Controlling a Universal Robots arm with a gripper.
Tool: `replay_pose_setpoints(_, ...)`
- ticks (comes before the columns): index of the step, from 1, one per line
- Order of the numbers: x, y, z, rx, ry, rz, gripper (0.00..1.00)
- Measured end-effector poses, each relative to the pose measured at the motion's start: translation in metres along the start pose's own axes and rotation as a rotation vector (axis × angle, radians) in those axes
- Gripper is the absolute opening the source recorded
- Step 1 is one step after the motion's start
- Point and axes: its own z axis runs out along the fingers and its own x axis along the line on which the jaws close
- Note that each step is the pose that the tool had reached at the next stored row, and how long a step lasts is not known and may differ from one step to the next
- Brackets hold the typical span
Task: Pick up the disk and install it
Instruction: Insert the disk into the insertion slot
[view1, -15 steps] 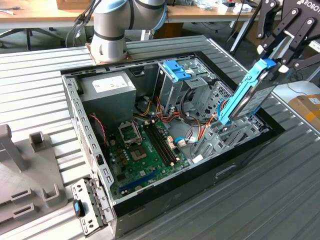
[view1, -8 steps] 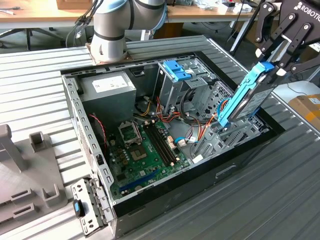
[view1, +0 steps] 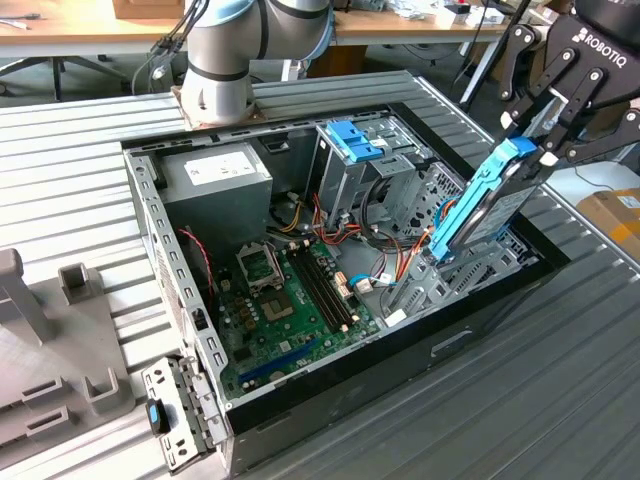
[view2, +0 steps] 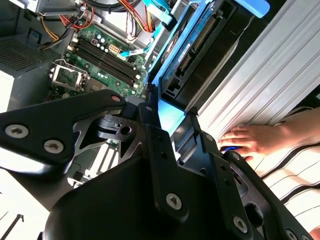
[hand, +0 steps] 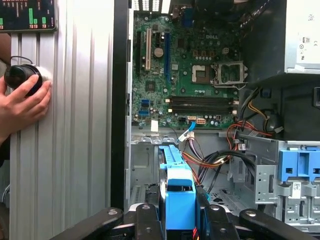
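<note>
The disk (view1: 488, 205), a black drive in a bright blue carrier, hangs steeply tilted over the open computer case (view1: 150, 235), toward the exterior view's right. Its lower end dips among the grey metal bays by the case's wall. My gripper (view1: 535, 148) is shut on the disk's upper end, with black fingers on both sides of the blue tab. In the second wrist view the disk (view2: 200, 50) runs out from my gripper (view2: 172, 127) toward the case's edge. In the first wrist view the blue carrier (hand: 178, 192) sits between my gripper's (hand: 178, 220) fingers.
Inside the case lie a green motherboard (view1: 290, 300), a grey power supply (view1: 215, 175) and a tall metal cage with a blue latch (view1: 352, 140). Coloured cables (view1: 385, 265) cross below the disk. A person's hand (hand: 20, 105) rests on a black knob (hand: 20, 77) on the ribbed table beside the case.
</note>
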Motion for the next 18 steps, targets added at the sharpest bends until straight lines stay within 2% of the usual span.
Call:
replay_pose_setpoints(1, -0.0001, 0.0, 0.0003, 0.0001, -0.0043, 0.0, 0.36)
replay_pose_setpoints(8, 0.0003, -0.0001, 0.0079, 0.0001, -0.0043, 0.0, 0.36)
replay_pose_setpoints(18, 0.0002, -0.0006, 0.012, -0.0004, -0.0041, -0.009, 0.36)
